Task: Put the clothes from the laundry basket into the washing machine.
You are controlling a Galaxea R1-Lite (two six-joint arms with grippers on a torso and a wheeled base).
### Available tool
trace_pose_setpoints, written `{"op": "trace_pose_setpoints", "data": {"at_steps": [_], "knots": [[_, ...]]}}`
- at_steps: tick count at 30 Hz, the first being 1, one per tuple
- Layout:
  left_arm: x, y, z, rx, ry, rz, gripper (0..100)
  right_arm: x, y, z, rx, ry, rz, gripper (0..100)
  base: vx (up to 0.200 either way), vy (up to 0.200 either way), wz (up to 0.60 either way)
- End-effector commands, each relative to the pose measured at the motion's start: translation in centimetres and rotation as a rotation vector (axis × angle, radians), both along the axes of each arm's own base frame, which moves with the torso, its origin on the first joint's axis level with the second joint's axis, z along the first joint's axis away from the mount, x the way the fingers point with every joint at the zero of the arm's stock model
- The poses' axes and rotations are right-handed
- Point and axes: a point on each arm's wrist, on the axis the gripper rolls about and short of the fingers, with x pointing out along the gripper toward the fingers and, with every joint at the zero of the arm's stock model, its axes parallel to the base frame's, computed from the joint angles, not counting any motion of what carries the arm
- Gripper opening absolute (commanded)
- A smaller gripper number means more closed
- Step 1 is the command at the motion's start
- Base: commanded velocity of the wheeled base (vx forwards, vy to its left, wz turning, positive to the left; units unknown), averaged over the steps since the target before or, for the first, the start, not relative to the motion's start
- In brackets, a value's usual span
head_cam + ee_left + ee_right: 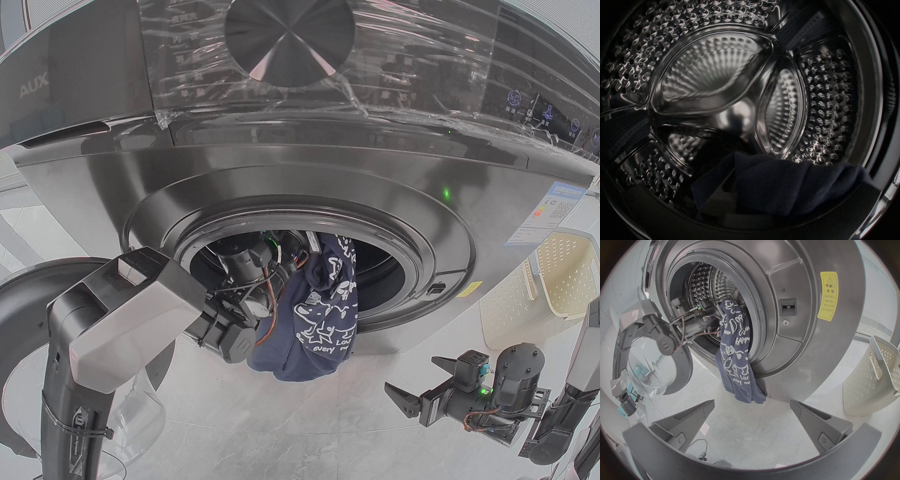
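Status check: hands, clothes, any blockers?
Left hand at drum mouth, grip unseen. Right hand open, low near basket. Navy shirt half in, tail hanging over door rim.

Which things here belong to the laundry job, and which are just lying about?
Job: navy shirt hanging half out of the drum; washing machine, door open; laundry basket beside it; right gripper, open and empty.
Lying about: yellow warning sticker; paper label on the machine's front; plastic film across its top.
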Motion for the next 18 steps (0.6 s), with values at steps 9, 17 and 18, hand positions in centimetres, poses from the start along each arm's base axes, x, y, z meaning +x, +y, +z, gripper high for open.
{"op": "trace_pose_setpoints", "data": {"at_steps": [9, 17, 18], "knots": [[6.6, -1.4, 2.3, -0.074, -0.053, 0.113, 0, 0.0, 0.1, 0.0, 0.003, -0.001, 0.006, 100, 0.0, 0.0, 0.0], [6.0, -1.0, 1.3, -0.065, 0.008, 0.105, 100, 0.1, 0.1, 0.0, 0.005, -0.003, 0.009, 100, 0.0, 0.0, 0.0], [5.6, -0.9, 1.0, -0.061, 0.04, 0.1, 100, 0.1, 0.1, 0.0, 0.005, -0.003, 0.008, 100, 0.0, 0.0, 0.0]]}}
